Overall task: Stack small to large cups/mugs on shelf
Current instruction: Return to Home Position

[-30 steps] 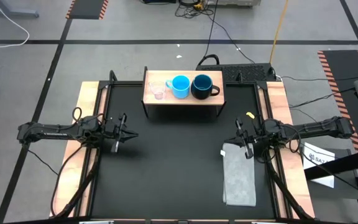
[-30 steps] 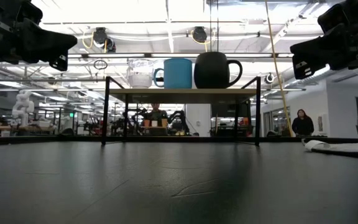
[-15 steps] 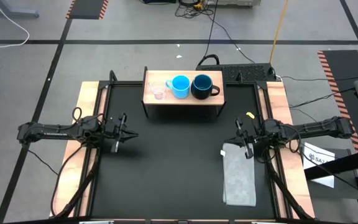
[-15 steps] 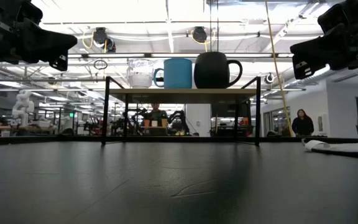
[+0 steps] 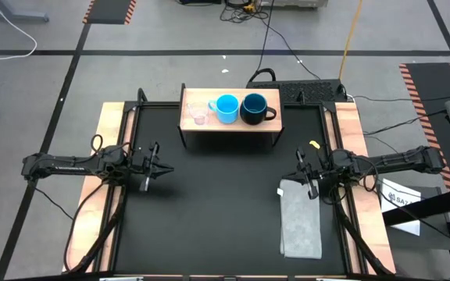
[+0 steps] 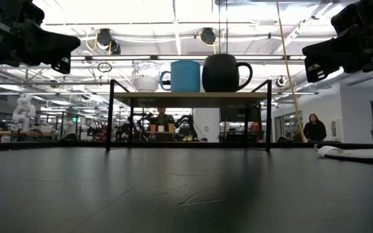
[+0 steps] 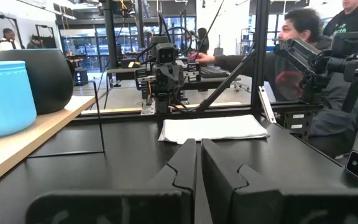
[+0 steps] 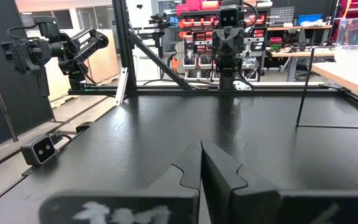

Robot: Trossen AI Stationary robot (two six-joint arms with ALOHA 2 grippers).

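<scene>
Cups are standing in one row on the shelf [image 5: 190, 131], which is sitting at the far edge of the counter [image 5: 209, 226]. The tiny clear cup [image 5: 198, 115] is occupying the left end, the light-blue mug [image 5: 226, 108] is standing in the middle, and the dark navy mug [image 5: 254, 108] is occupying the right end (its handle is pointing right, away from the others). All three are standing upright; the two mugs are sitting just beside each other, and contact between them cannot be confirmed. The left hand [image 5: 161, 167] is hovering above the counter's left side, well apart from the shelf, with its fingers pressed together and gripping nothing. The right hand [image 5: 303, 172] is hovering at the counter's right side, over the far end of the grey folded cloth [image 5: 301, 222], likewise closed and empty.
</scene>
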